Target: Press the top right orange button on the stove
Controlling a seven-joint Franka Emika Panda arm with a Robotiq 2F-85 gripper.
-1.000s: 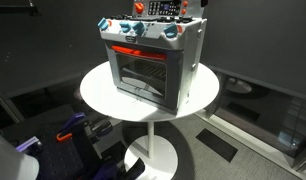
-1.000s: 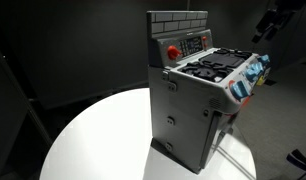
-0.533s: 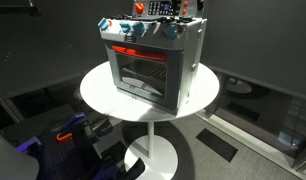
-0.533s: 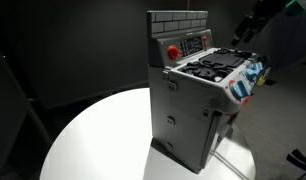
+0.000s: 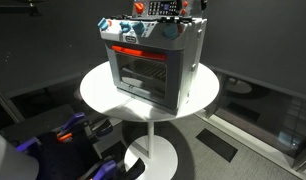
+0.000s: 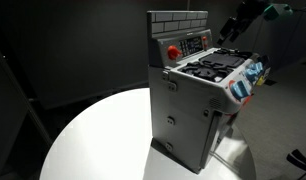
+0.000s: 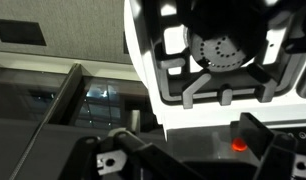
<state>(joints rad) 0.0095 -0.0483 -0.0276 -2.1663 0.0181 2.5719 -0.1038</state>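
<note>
The stove [image 5: 153, 65] is a small grey toy oven with a glass door and a red-orange handle, standing on a round white table [image 5: 98, 92]. It also shows in an exterior view [image 6: 193, 100] from its side, with a brick-pattern back panel. My gripper [image 6: 236, 25] hovers above the cooktop, to the right of the back panel, apart from it; it also shows in an exterior view [image 5: 193, 6]. In the wrist view the gripper [image 7: 193, 152] looks open and empty, with the burners [image 7: 218, 50] beyond it and a glowing orange button [image 7: 239, 144] close to the right finger.
The table [image 6: 93, 140] has bare white surface around the stove. Blue and purple objects [image 5: 68, 135] sit on my dark mount platform beside the table's pedestal. Dark walls and a glass partition surround the scene.
My gripper has moved in from the side toward the stove's back panel, staying above the cooktop. The stove has not moved.
</note>
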